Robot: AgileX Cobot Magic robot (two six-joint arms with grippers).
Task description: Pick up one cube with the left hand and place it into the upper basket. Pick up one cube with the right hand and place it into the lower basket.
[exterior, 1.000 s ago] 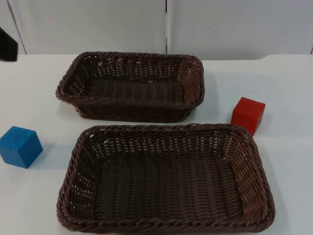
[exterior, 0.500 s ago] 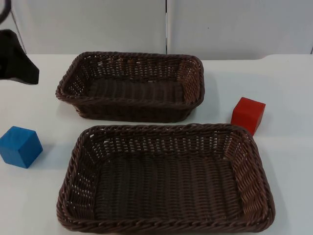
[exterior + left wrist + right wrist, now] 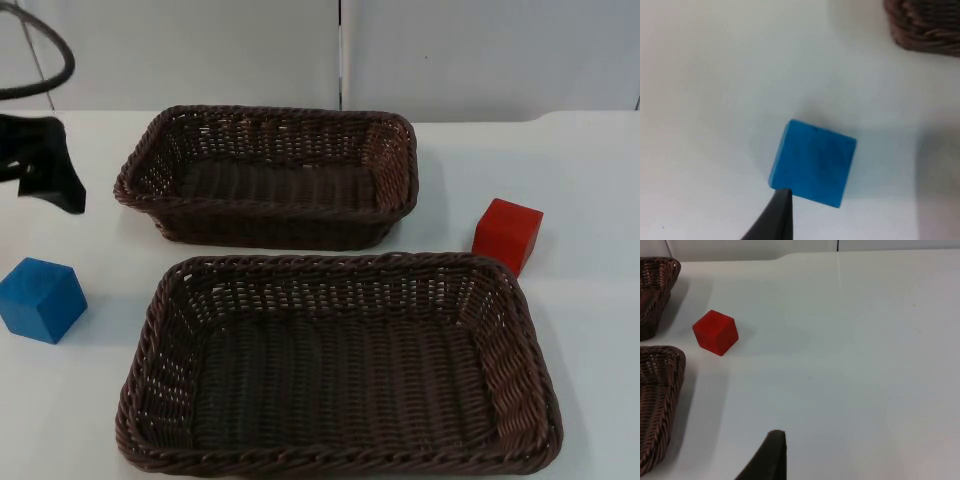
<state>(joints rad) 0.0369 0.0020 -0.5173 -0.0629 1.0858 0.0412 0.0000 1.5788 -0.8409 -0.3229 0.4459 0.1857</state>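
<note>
A blue cube [image 3: 40,299] lies on the white table, left of the lower basket [image 3: 338,455]; in the left wrist view the blue cube [image 3: 813,162] sits just ahead of the gripper. My left gripper [image 3: 45,165] hangs above the table's left side, behind the blue cube and left of the upper basket [image 3: 268,205]. The red cube [image 3: 507,234] rests to the right, between the two baskets' right ends. In the right wrist view the red cube [image 3: 715,332] lies well ahead of my right gripper [image 3: 769,457], which waits over bare table. Both brown wicker baskets hold nothing.
The grey partition wall [image 3: 340,50] closes the table at the back. Bare white table [image 3: 865,365] stretches to the right of the red cube and the baskets. An end of the upper basket [image 3: 925,25] lies beyond the blue cube in the left wrist view.
The left arm has come in from the upper left and moved down toward the blue cube. Cubes and baskets have stayed in place.
</note>
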